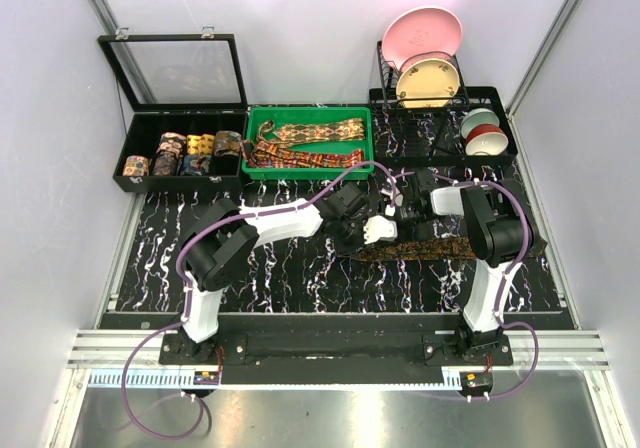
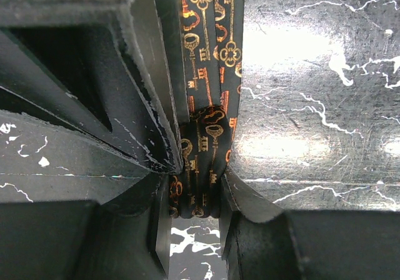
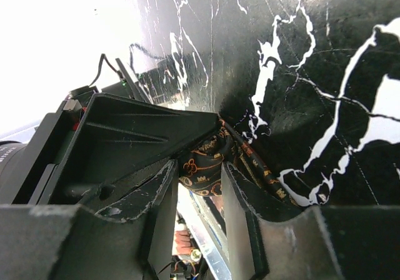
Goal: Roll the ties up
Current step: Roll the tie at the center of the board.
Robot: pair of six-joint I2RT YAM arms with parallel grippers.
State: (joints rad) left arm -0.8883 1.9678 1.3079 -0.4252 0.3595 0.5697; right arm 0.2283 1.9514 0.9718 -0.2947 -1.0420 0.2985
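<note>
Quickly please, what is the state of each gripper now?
Left gripper: closed on the tie.
Right gripper: closed on the tie too.

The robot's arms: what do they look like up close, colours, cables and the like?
The left arm and right arm both mix white links with bulky black joints, and a thin purple cable loops along each. The left end effector and right end effector have matte black fingers with scuffed, chipped edges.

Black tie (image 2: 209, 55) with gold keys; black, white-veined marble tabletop (image 2: 312, 105); green tray (image 1: 308, 174).
</note>
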